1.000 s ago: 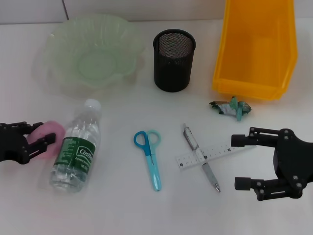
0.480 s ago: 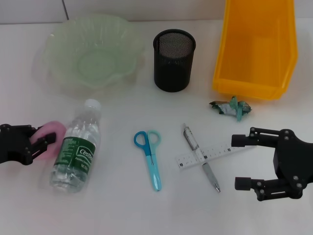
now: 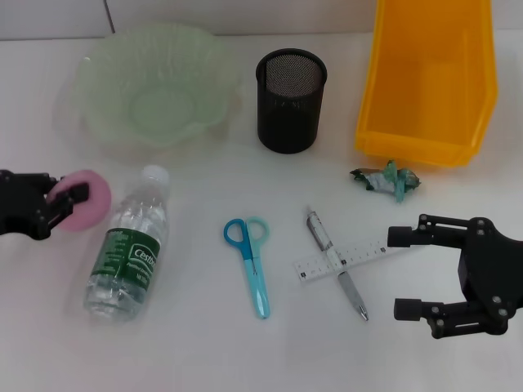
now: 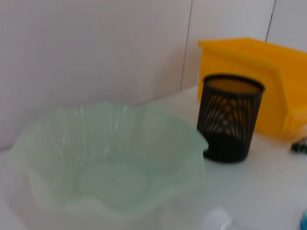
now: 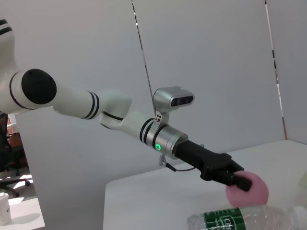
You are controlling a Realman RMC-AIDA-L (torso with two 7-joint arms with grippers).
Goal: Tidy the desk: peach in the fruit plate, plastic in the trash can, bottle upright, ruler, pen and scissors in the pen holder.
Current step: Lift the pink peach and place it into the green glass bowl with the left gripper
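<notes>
White desk (image 3: 196,343), peach step under way.
Left gripper (image 3: 59,202) fingers pinch the pink round peach (image 3: 88,201); pale green scalloped fruit plate (image 3: 151,90) waits at one o'clock. Right gripper (image 3: 407,273) idles, fingers spread.

white desk (image 3: 188,343), grey wall panels (image 4: 96,48)

We can read only one word: "Cestbon", in white letters on the green label (image 3: 124,256) of the water bottle (image 3: 127,250), which lies on its side near the left edge of the desk (image 3: 196,343); the smaller print under that word is too fine for us to make out; the ruler (image 3: 350,257), lying across the pen (image 3: 335,261) toward the right of the desk, carries scale marks along its edge, but we cannot read any of its numbers.
</notes>
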